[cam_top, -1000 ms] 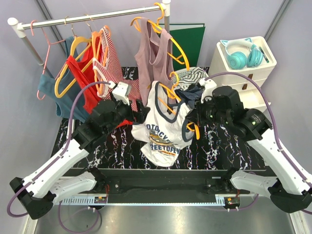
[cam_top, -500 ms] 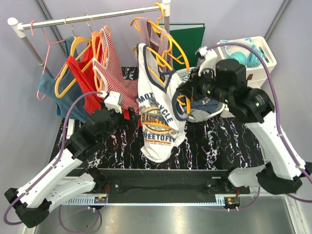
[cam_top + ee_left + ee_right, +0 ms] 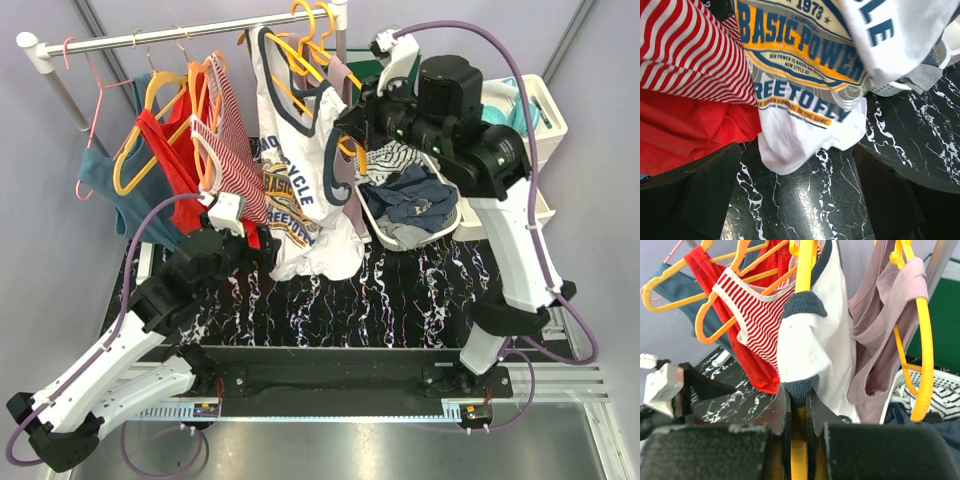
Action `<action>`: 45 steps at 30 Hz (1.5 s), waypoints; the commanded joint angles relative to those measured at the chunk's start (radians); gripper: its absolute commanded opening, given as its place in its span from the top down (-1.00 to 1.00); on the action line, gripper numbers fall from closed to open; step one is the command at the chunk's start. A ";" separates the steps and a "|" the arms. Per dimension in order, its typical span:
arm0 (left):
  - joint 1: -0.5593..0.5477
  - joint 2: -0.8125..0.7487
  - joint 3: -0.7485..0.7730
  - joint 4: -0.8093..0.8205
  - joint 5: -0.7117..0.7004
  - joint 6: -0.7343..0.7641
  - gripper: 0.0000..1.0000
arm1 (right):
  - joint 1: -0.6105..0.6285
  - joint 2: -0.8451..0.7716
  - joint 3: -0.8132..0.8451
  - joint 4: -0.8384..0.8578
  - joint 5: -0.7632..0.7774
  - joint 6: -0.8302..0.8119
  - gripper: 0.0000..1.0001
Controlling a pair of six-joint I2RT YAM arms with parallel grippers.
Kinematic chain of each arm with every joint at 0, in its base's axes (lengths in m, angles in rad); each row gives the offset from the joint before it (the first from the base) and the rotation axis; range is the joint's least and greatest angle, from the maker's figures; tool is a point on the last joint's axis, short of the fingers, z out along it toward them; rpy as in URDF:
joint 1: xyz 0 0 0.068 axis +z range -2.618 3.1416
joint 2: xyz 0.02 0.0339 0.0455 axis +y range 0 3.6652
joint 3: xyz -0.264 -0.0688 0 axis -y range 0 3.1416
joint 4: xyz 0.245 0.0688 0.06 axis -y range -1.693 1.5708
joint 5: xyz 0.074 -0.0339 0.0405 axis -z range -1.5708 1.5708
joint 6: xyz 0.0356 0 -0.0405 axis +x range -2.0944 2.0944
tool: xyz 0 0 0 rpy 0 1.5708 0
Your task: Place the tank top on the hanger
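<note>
The white tank top (image 3: 290,180) with navy trim and navy-and-yellow lettering hangs on the orange-yellow hanger (image 3: 300,70), raised up near the rail (image 3: 190,35). Its hem touches the table. My right gripper (image 3: 350,125) is shut on the hanger's lower arm, with navy trim at the jaws; in the right wrist view the hanger (image 3: 805,260) and the tank top (image 3: 815,335) rise straight from the gripper (image 3: 798,395). My left gripper (image 3: 268,240) is open and empty, low over the black table by the top's hem (image 3: 805,135).
The rail holds a red-and-white striped top (image 3: 235,130), a red top (image 3: 170,160), a blue one (image 3: 110,190), a mauve tank top (image 3: 890,330) and a thin pink wire hanger (image 3: 95,100). A white basket of clothes (image 3: 410,200) stands right of the tank top. Headphones sit on a white drawer unit (image 3: 520,100).
My right arm has lifted the hanger and tank top up and back to the left, toward the rail. The top's hem now drags on the table. My left gripper has pulled back slightly.
</note>
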 commanded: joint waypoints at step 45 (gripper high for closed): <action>-0.001 -0.083 -0.028 -0.026 -0.076 -0.006 -0.98 | -0.069 0.296 0.114 0.259 -0.062 0.010 1.00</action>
